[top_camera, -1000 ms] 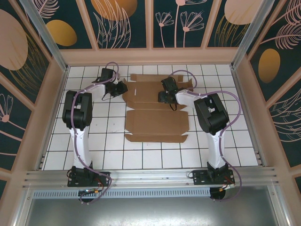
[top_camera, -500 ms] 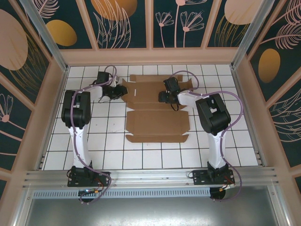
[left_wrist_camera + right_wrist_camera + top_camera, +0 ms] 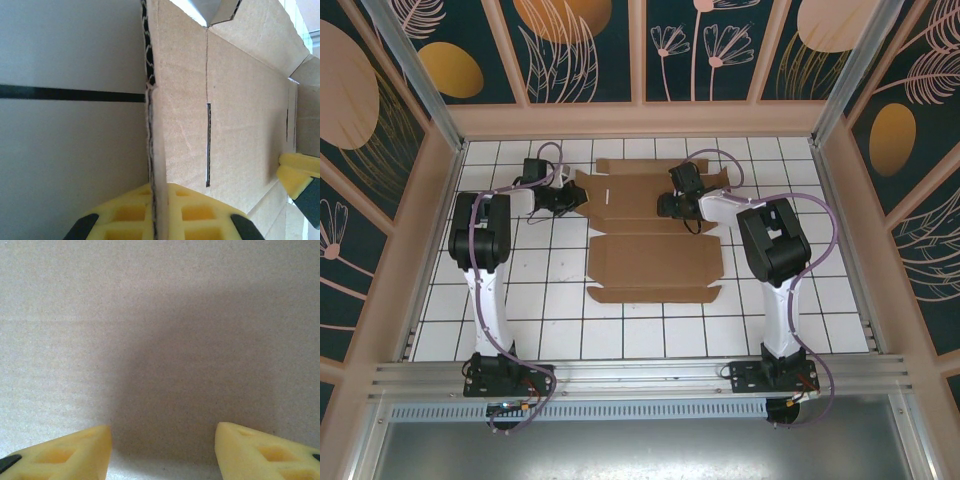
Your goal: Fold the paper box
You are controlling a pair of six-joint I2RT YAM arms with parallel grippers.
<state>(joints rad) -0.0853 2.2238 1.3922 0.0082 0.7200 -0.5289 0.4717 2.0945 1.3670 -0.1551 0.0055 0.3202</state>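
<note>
Our L gripper [image 3: 563, 198] just clamped onto the paper box [image 3: 650, 258]'s left edge, R gripper [image 3: 672, 205] jaws apart atop it, so flap fold prob. next.

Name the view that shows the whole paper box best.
Top external: the paper box lies spread out, nearly all in view. Left wrist gives one edge and a slot; right wrist, bare cardboard close up.

Soft shadow on paper box [image 3: 200, 390]
</note>
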